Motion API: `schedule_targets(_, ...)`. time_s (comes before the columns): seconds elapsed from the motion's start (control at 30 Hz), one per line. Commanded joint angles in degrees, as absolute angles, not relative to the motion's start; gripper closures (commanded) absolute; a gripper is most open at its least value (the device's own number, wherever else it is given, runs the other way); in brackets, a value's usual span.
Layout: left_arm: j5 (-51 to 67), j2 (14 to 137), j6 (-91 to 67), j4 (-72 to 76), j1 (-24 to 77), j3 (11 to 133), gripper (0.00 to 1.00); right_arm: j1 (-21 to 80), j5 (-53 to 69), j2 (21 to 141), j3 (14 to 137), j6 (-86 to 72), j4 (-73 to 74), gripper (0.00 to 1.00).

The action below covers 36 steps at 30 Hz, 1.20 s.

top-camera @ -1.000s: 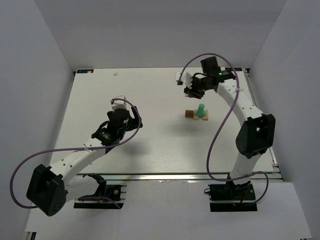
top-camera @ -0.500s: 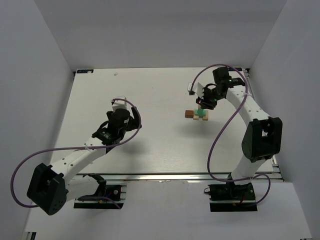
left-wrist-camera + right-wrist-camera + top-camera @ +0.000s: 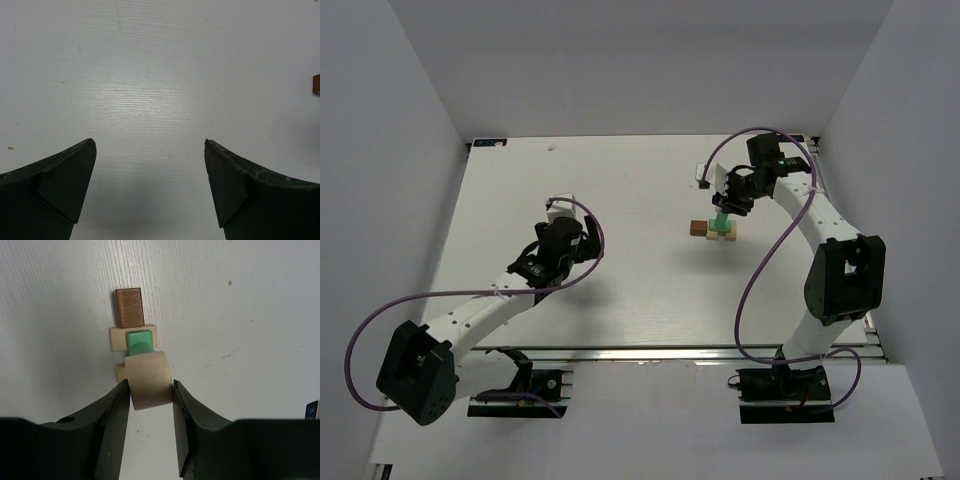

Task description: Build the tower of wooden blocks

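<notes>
My right gripper [image 3: 150, 383] is shut on a pale tan rounded block [image 3: 148, 374] and holds it right over the block cluster. Just beyond it stand a mint green block [image 3: 138, 339] on a pale tan flat block [image 3: 116, 337], then a dark brown block [image 3: 129, 307]. Another tan piece [image 3: 120, 373] peeks out under the held block. In the top view the right gripper [image 3: 724, 203] hangs over the cluster, with the green block [image 3: 721, 222] and brown block [image 3: 698, 228] showing. My left gripper [image 3: 578, 236] is open and empty [image 3: 150, 145] over bare table, well left of the cluster.
The white table [image 3: 620, 180] has grey walls on three sides. The brown block's edge [image 3: 316, 84] shows at the right border of the left wrist view. Purple cables loop from both arms.
My right gripper has swung from the back of the table down to the block cluster, then barely moved in the last half second. My left arm has shifted slightly.
</notes>
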<state>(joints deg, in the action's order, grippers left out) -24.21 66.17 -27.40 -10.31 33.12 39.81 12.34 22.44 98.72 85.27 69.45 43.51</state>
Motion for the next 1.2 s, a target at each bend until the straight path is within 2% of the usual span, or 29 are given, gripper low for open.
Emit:
schedule_targets(0.0,-24.6,66.3,-26.6,-9.7,33.1,41.3,0.02,12.0,22.9,98.6,85.3,70.0,42.3,0.76)
schedule_targets(1.17,-24.3,67.8,-26.5,-9.5,33.1,41.2,0.02,12.0,20.5,103.4,86.4,69.1,40.7,0.74)
